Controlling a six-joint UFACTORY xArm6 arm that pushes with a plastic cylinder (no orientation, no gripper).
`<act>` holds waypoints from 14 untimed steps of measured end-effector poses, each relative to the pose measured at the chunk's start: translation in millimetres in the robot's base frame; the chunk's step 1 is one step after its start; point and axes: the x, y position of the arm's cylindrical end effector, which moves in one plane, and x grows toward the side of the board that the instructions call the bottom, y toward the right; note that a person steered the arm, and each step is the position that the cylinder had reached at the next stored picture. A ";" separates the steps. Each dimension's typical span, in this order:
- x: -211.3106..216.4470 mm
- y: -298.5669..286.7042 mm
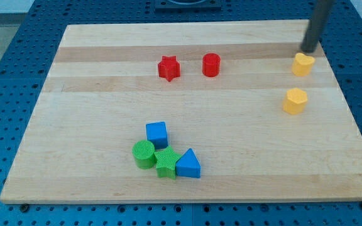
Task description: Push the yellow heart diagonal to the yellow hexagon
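The yellow heart (303, 64) lies near the view's top right of the wooden board. The yellow hexagon (295, 100) lies just below it, slightly to the left, with a gap between them. My tip (309, 50) stands just above the heart, at its upper right edge, very close to it or touching it.
A red star (168, 68) and a red cylinder (211, 64) lie at the top middle. A blue cube (157, 134), green cylinder (144, 154), green star (166, 163) and blue triangle (188, 164) cluster at the bottom middle. The board's right edge (351, 113) runs near the yellow blocks.
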 end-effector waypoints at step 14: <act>46.1 -21.0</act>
